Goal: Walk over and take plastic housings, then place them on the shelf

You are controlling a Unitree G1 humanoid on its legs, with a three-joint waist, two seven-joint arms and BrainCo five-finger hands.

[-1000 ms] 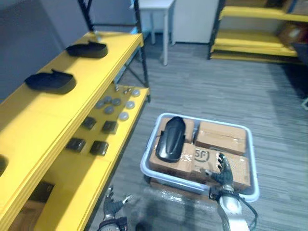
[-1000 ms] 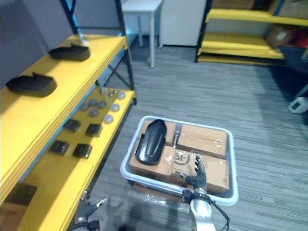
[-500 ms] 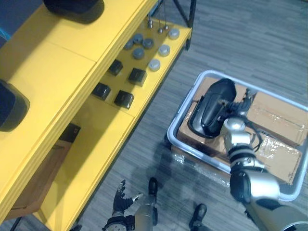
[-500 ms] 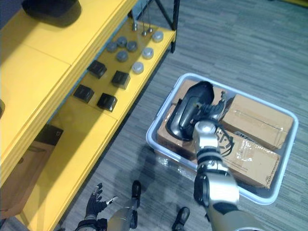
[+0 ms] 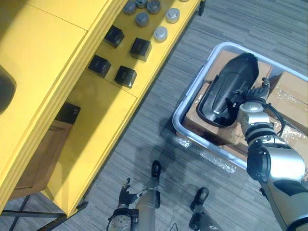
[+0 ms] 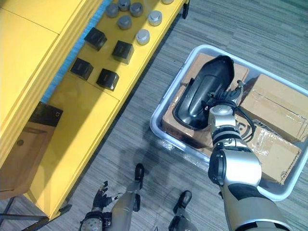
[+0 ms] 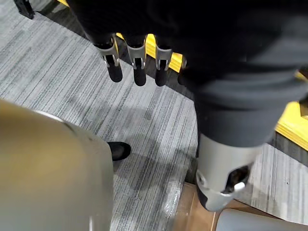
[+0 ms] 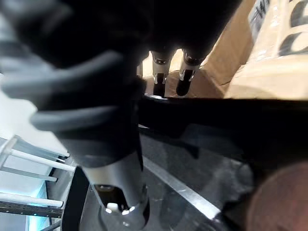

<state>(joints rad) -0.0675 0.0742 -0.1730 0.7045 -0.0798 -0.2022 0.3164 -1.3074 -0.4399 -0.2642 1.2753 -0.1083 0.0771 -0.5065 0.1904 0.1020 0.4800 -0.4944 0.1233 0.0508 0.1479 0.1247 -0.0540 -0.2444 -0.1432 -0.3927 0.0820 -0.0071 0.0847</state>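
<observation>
My right hand point(image 5: 251, 98) meets the black housing point(image 5: 225, 86) in the white bin point(image 5: 177, 124); its grip I cannot tell. Left hand point(image 5: 127, 191) hangs near, spread.

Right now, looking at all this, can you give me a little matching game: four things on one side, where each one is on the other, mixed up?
Things:
1. housing
2. round caps
3. left robot hand
4. right robot hand

Places:
A. on the yellow shelf
B. low over the floor, fingers straight
C. at the housing's rim
D. lying on boxes in the crate

Pairs: 1-D, 2-A, 3-B, 4-C.
</observation>
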